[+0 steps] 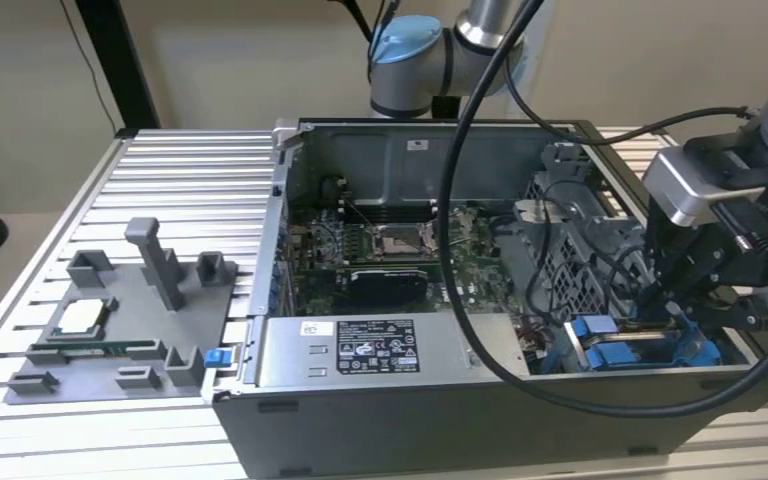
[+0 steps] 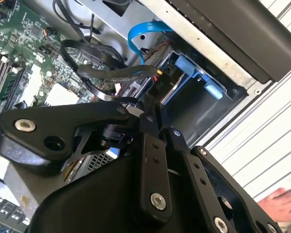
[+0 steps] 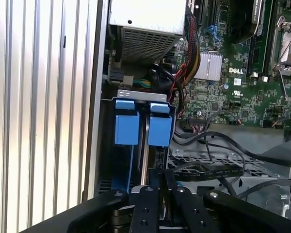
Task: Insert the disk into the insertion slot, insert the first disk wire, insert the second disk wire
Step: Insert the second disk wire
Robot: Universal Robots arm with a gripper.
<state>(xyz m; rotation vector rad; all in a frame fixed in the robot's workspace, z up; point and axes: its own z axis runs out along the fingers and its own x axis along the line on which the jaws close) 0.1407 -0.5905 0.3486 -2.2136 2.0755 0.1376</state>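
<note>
Gripper [image 1: 664,300] low over the insertion slot [image 1: 624,350], fingertips hidden so grip unclear, two blue tabs [image 3: 138,121] counted inside, disk mostly concealed.

In the exterior view, a black label [image 1: 376,346] sits on the grey power-supply box [image 1: 478,350], at about 6 o'clock from the middle of the open computer case [image 1: 424,425]. It carries rows of white print and small marks, too fine to read. A small white sticker [image 1: 418,144] on the inner wall at 12 o'clock is also unreadable. In the first wrist view, a short white word [image 3: 238,71] is printed on the green board [image 3: 223,99], just beside the silver heat sink [image 3: 207,65].
</note>
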